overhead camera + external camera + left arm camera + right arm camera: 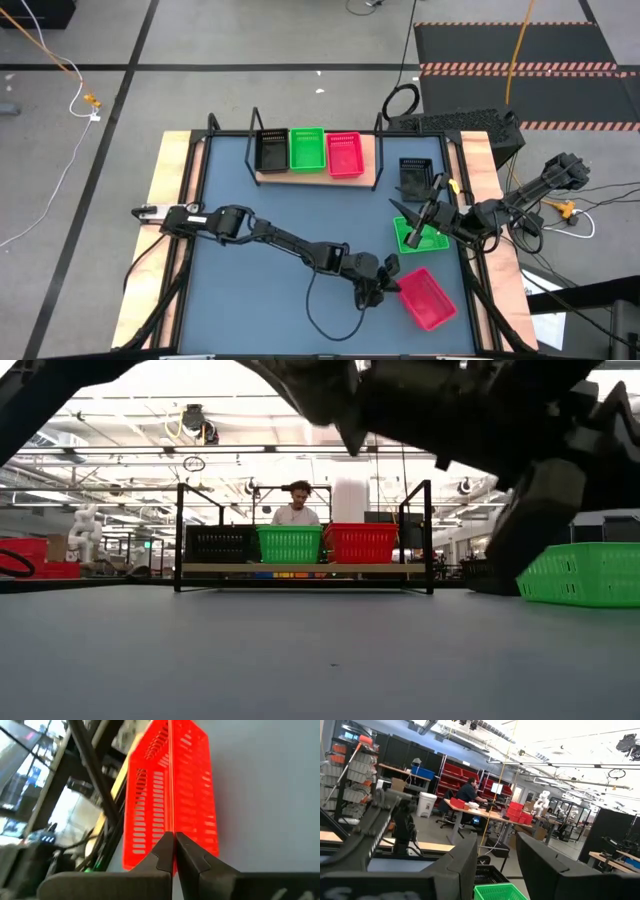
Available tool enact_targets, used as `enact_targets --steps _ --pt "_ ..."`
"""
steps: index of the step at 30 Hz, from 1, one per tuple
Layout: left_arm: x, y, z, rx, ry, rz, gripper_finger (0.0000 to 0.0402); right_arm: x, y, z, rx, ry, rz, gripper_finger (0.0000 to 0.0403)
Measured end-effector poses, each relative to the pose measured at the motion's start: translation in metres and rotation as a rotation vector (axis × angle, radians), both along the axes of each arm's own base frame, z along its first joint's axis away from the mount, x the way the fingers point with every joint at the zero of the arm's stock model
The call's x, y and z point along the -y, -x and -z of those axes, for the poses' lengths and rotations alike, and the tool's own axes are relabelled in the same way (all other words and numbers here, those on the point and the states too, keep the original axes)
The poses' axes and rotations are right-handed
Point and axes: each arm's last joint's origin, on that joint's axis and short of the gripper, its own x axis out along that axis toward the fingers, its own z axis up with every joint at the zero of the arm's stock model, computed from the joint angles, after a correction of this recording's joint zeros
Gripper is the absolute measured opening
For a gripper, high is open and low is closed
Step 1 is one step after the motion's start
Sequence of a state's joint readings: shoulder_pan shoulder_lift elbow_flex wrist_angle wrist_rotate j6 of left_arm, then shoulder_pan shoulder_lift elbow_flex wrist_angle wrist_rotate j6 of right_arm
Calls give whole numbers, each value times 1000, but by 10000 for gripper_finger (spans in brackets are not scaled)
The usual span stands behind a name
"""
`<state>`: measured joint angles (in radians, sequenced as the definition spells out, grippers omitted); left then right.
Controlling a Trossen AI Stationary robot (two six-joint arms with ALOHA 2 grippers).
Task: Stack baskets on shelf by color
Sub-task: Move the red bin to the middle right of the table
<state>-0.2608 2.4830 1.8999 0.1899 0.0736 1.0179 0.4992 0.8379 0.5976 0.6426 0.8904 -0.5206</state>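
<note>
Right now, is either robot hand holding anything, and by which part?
Yes. The left hand pinches the loose red basket by the edge of its wall. The right hand is open, holding nothing.

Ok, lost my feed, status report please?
Left pincer shut on red perforated plastic basket wall. Right pincer open above green perforated basket. Nothing blocking.

Grey floor (pixel 250 40), striped mat (pixel 520 68) — red bins (pixel 470 774) w/ desks behind.

Table (pixel 260 270) centre open — 3 baskets (pixel 306 150) fill shelf (pixel 365 178).
</note>
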Motion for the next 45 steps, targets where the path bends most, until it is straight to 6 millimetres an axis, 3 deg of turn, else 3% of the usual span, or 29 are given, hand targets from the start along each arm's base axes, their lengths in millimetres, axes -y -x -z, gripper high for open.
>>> enact_targets --steps 7,14,23,28,37,45 --pt "-2 6 -27 5 -56 -56 5 0 0 0 3 -2 0 130" --pt "-10 23 -48 -162 -149 -178 3 1 2 -3 5 33 11 130" --pt "-22 51 -67 -396 -145 -385 1 4 7 -10 19 110 39 130" --pt "-29 71 -62 -583 -147 -581 0 4 8 -12 12 163 57 130" --pt "-46 96 -54 -753 -90 -967 0 5 9 -15 8 216 77 130" --pt "-47 94 -55 -730 -41 -1006 1 5 10 -15 10 215 77 130"
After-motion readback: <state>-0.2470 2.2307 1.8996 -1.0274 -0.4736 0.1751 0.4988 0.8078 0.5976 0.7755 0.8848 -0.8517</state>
